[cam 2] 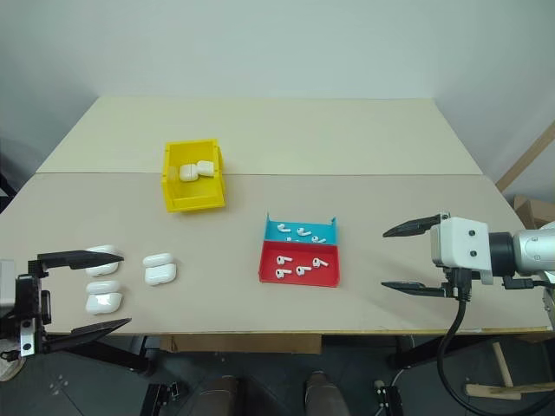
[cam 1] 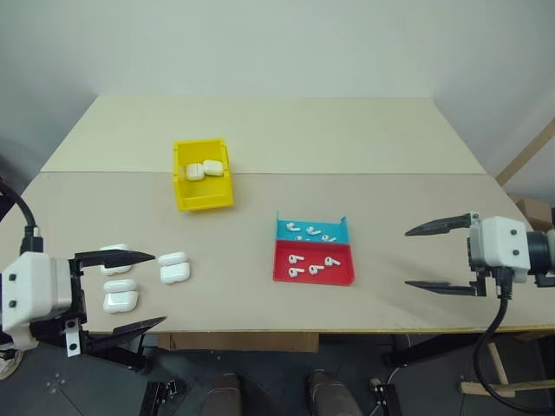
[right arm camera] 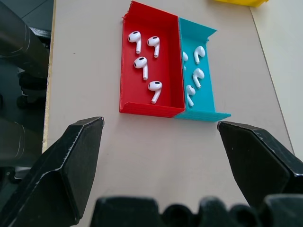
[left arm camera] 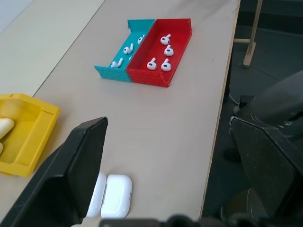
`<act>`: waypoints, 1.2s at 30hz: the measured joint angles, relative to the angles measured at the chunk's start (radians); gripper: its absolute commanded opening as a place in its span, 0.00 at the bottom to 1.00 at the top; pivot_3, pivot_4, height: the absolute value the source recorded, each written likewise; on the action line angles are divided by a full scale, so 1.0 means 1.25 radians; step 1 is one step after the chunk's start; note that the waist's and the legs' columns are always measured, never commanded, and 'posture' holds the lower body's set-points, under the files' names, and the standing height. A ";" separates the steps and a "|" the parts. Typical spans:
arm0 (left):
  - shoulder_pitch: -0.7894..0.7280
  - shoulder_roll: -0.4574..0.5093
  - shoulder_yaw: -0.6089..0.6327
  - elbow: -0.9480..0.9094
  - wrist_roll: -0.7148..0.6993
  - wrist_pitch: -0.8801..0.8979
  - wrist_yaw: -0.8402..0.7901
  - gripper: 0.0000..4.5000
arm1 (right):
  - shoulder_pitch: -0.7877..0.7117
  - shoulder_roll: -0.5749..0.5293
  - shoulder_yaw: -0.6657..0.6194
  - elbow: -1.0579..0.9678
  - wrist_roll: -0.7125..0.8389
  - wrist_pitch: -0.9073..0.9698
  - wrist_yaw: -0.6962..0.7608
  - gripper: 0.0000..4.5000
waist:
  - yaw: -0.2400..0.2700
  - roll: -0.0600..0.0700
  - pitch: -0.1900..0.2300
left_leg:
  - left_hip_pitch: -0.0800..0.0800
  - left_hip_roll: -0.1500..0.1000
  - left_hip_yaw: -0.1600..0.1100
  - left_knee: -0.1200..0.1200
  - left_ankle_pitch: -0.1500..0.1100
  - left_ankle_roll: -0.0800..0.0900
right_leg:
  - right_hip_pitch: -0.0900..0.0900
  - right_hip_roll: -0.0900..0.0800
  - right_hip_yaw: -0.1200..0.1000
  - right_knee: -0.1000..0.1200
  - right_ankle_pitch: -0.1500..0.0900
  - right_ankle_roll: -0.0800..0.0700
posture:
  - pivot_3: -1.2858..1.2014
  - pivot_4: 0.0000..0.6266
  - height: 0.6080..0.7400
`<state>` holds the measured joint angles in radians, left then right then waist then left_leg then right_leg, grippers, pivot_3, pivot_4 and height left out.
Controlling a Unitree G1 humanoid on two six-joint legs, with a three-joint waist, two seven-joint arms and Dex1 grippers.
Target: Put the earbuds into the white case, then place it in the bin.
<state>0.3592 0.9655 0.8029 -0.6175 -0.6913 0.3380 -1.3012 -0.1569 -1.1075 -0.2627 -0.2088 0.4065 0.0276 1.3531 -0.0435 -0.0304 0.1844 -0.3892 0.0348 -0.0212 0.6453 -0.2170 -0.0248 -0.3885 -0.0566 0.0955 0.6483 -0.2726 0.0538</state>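
So both arms are hanging out at the near corners of the beige surface (cam 1: 364, 139), one each side, nothing in either. The left tool (cam 1: 130, 291) sits at the near left edge with its two black fingers spread wide, pointing in toward the middle and tipped slightly down. It's hovering right over a cluster of white cases (cam 1: 120, 296) — two stacked pairs there, plus another pair (cam 1: 174, 268) just beside the upper fingertip. None of them is gripped.

The right tool (cam 1: 425, 258) is over the near right edge, fingers also fully apart and empty, aimed leftward at the red and blue tray (cam 1: 314, 251). It's near the tray but clearly apart from it.

The earbuds (right arm camera: 144, 64) are all loose in that tray — four in the red half, and a few more in the blue half (right arm camera: 196, 71), though the exact count there is hard to make out.

The yellow bin (cam 1: 203, 176) sits farther back on the surface, left of centre, well apart from both tools. It already has a couple of white cases (cam 1: 203, 169) inside, lying side by side.
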 measured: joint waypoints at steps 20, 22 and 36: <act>0.088 -0.055 0.057 -0.111 0.017 0.069 0.107 1.00 | -0.065 -0.003 0.030 0.005 0.005 0.004 0.019 0.99 | -0.001 0.000 0.000 | 0.000 0.000 0.000 0.000 0.000 0.000 | 0.000 0.000 0.000 0.000 0.000 0.000 | 0.52 0.24 1.00; 0.116 -0.076 0.069 -0.139 0.030 0.078 0.131 1.00 | -0.085 -0.003 0.051 0.012 0.004 0.008 0.022 0.99 | -0.002 0.000 0.000 | 0.000 0.000 0.000 0.000 0.000 0.000 | 0.000 0.000 0.000 0.000 0.000 0.000 | 0.52 0.24 1.00; 0.284 -0.051 0.295 -0.289 -0.165 0.509 0.553 1.00 | -0.179 -0.003 0.152 0.054 -0.025 0.056 0.034 0.99 | 0.000 -0.001 0.000 | 0.001 0.000 -0.001 0.001 0.000 0.000 | 0.000 0.000 0.000 0.001 -0.002 0.004 | 0.52 0.24 1.00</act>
<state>0.7145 0.9023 1.1719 -0.9791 -0.8972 0.9737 -0.6096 -0.3804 -1.1116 -0.0733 -0.1414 0.3750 0.0973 1.3951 -0.0430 -0.0310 0.1845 -0.3878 0.0347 -0.0225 0.6462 -0.2169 -0.0246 -0.3880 -0.0571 0.0954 0.6491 -0.2751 0.0591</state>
